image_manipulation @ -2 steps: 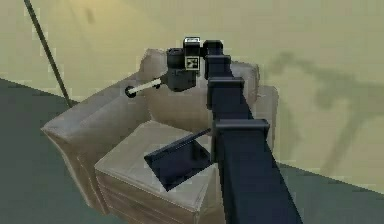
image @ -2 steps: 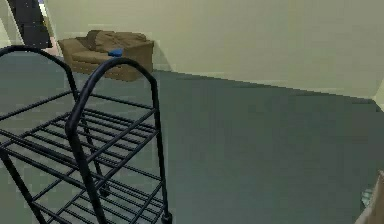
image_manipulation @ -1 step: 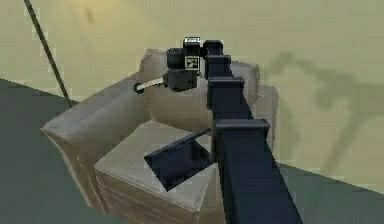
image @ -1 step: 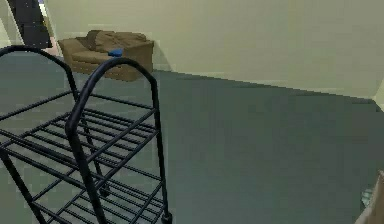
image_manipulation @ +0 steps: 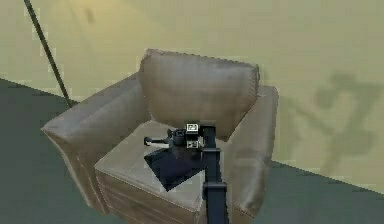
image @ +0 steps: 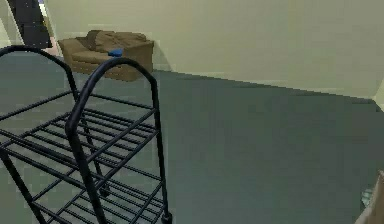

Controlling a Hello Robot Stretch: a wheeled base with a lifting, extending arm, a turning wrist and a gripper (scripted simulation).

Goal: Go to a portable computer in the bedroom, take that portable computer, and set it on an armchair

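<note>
One armchair (image_manipulation: pixel 200 85), tan and broad-armed, stands against the cream wall. The one portable computer (image_manipulation: pixel 170 172) lies on the armchair's seat cushion (image_manipulation: pixel 125 165) as a dark flat slab, in the half of the seat toward the arm side view's right. It sits askew to the armchair's front edge, with one corner pointing at that edge. Its long axis seems to run slantwise across the seat, but the arm covers part of it, so I cannot tell for sure.

One dark arm (image_manipulation: pixel 214 195) rises over the armchair's front edge, with two white squares (image_manipulation: pixel 192 128) at its far end. The single gripper (image_manipulation: pixel 152 140) is above the seat with the computer at or behind it, so I cannot tell whether it grasps anything. One thin dark pole (image_manipulation: pixel 48 55) slants past the armchair's side toward that view's left.

The forward view has one dark wire cart (image: pixel 156 115) with several shelves, and one brown seat (image: pixel 105 50) in a far corner with one blue thing (image: pixel 116 51) on it
</note>
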